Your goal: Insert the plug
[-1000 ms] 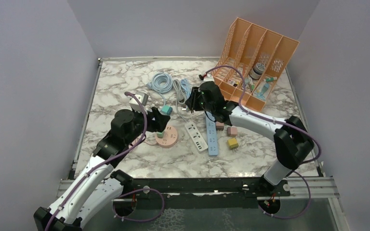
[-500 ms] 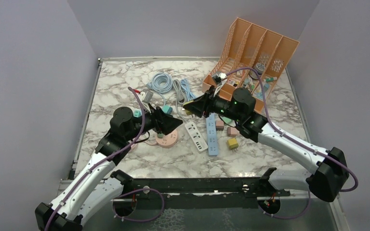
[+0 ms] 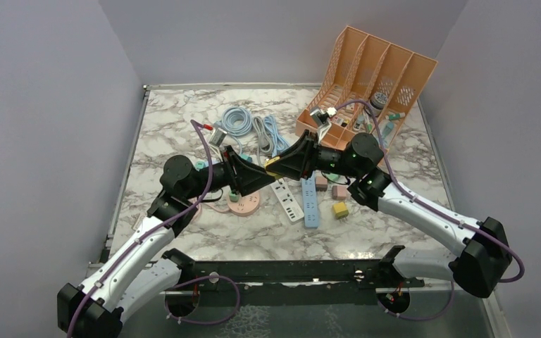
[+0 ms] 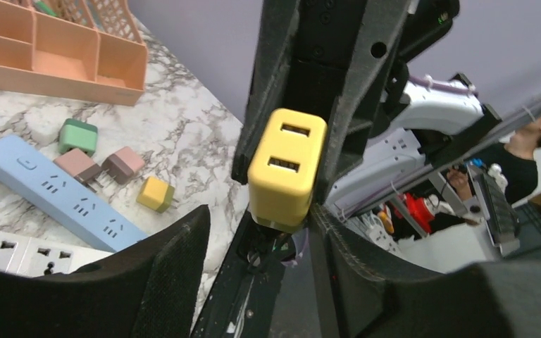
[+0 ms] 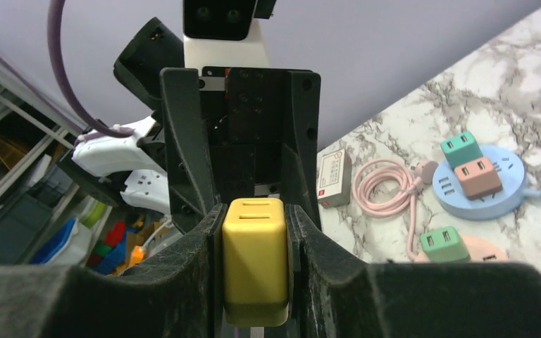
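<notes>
Plug (image 5: 255, 260), yellow, sits pinched between the fingers of our right tool (image 5: 255, 218), held above the middle of the desk (image 3: 183, 127). Our left tool (image 4: 258, 211) faces it tip to tip, fingers spread on either side of the plug's end. We cannot tell whether they touch it.

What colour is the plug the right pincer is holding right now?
Yellow; the plug shows best in the right wrist view.
</notes>
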### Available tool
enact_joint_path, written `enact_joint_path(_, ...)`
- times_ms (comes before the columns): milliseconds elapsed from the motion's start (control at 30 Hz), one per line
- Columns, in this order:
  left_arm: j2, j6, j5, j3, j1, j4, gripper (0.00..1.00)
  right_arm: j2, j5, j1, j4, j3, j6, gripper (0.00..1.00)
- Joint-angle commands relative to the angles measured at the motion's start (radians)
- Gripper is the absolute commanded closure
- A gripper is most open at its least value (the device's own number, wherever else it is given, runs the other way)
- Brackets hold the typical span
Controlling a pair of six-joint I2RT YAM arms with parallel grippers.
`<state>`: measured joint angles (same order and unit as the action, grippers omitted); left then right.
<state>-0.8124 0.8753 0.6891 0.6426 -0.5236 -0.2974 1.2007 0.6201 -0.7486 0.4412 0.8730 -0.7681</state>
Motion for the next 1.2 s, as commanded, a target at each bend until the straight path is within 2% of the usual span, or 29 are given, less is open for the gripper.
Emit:
enact_joint_path(0,0.003,0.03,0.05,0.013,0.0,-0.077,0.49,0.022,0.129,0.002,0.162,-0.002,-0.098,0.88)
enact_joint_path(167,0.012,0.052,0.009,0.0,0.0,-0.089,0.65,0.05,0.175,0.0,0.187,0.01,-0.127,0.88)
enact_joint_path(267,0.024,0.053,-0.001,-0.004,0.0,-0.103,0.66,0.054,0.176,0.001,0.166,0.012,-0.119,0.85)
enact_joint_path(333,0.021,0.051,0.007,-0.001,0.0,-0.108,0.73,0.059,0.178,0.001,0.152,0.014,-0.116,0.81)
enact_joint_path(400,0.016,0.047,0.012,0.0,0.0,-0.109,0.85,0.065,0.185,0.0,0.142,0.018,-0.112,0.75)
enact_joint_path(500,0.018,0.025,0.007,-0.003,0.0,-0.109,1.0,0.054,0.168,0.001,0.098,0.022,-0.103,0.58)
enact_joint_path(600,0.027,0.001,0.003,-0.004,0.0,-0.109,1.0,0.009,0.131,0.002,0.062,0.003,-0.077,0.45)
enact_joint_path(700,0.037,-0.011,0.002,-0.006,-0.001,-0.109,1.0,-0.039,0.097,0.002,0.009,-0.017,-0.045,0.4)
enact_joint_path(800,0.041,-0.014,0.006,-0.006,-0.001,-0.109,1.0,-0.082,0.071,0.002,-0.033,-0.042,-0.018,0.4)
enact_joint_path(900,0.044,-0.013,0.012,-0.003,0.0,-0.109,1.0,-0.106,0.05,0.002,-0.061,-0.058,-0.001,0.45)
enact_joint_path(1000,0.045,-0.013,0.028,0.001,0.0,-0.11,1.0,-0.108,0.041,0.002,-0.068,-0.062,0.01,0.54)
enact_joint_path(1167,0.051,-0.009,0.039,0.001,0.0,-0.109,1.0,-0.081,0.056,0.002,-0.066,-0.033,0.03,0.78)
